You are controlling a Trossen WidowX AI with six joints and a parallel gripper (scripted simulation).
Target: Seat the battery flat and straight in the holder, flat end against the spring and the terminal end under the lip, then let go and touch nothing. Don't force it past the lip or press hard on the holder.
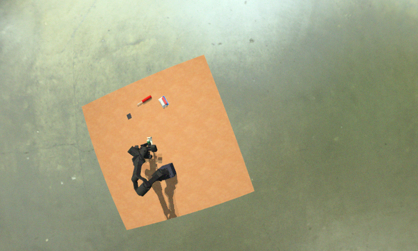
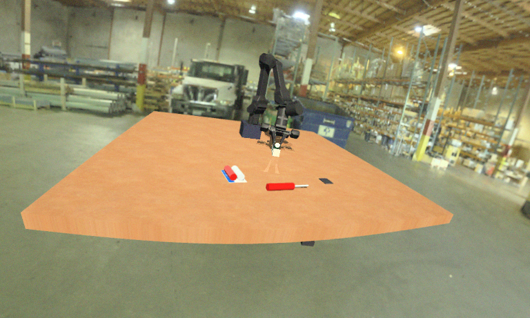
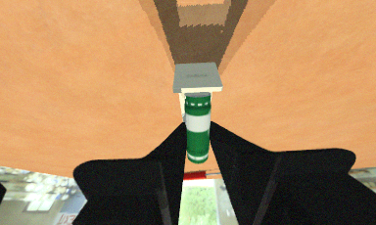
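From where I stand, the black arm (image 2: 273, 84) bends down over the wooden table (image 2: 156, 205), and its gripper (image 3: 198, 137) is clamped on a green battery (image 3: 198, 129) with a white band. The battery sits between the two dark fingers, its far end sticking out past the fingertips. In the wrist view that free end reaches the cream holder (image 3: 197, 79), just under the grey plate at the holder's far end; a strip of the holder's cream side shows along the battery's left. I cannot tell whether the battery touches the holder's floor or hangs just above it.

From the side, the gripper (image 2: 276, 142) points steeply down, and the pale holder (image 2: 275, 152) lies right beneath its tip, close in front of the arm's dark blue base (image 2: 250, 130).

Well apart from the arm, toward the table's other end, lie a red-handled screwdriver (image 2: 285, 186), a small dark square (image 2: 325, 180) just beside its tip, and a red and a white roll on a blue-edged card (image 2: 233, 173). From above, the gripper (image 1: 149, 141) and battery are far from these three.
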